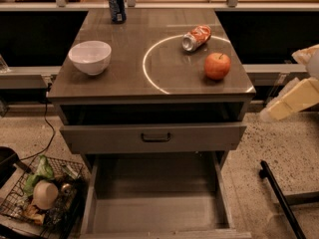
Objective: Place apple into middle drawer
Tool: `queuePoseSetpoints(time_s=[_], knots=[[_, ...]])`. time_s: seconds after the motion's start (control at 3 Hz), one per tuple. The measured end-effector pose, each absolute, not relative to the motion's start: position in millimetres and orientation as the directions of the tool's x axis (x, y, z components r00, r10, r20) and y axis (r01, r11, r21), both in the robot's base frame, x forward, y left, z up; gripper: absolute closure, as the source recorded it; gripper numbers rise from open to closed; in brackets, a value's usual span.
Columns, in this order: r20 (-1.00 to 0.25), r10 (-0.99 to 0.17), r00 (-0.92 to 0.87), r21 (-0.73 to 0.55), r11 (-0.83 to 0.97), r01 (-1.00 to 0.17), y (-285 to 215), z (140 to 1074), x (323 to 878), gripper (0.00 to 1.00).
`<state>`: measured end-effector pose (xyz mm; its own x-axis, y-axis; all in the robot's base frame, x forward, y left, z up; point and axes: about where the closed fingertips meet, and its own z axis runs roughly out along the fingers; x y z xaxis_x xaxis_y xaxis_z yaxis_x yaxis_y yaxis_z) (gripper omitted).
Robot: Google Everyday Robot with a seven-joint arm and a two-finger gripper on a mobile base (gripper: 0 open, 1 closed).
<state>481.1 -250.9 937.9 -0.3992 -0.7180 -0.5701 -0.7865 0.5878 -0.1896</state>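
Observation:
The red-orange apple (217,65) sits on the cabinet top near its right front corner, just inside a white ring. The middle drawer (158,210), the lowest grey metal box, is pulled out with a bare floor. My gripper (270,113) is the cream-coloured end of the arm at the right edge. It hangs in the air beside the cabinet's right side, below and to the right of the apple, and touches nothing.
A crushed red-and-silver can (196,37) lies behind the apple. A white bowl (90,57) and a blue can (116,5) stand on the top's left side. A grey drawer front with a dark handle (155,137) juts out above. A wire basket of items (42,195) sits at floor left. A black bar (281,198) lies at floor right.

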Motion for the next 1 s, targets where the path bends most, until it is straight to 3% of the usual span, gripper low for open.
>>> queuePoseSetpoints(time_s=[0.33, 1.0], knots=[[-0.734, -0.569, -0.371, -0.164, 0.678, -0.716, -258, 937, 497, 0.0], [-0.795, -0.503, -0.338, -0.18, 0.729, -0.66, -259, 959, 513, 0.0]])
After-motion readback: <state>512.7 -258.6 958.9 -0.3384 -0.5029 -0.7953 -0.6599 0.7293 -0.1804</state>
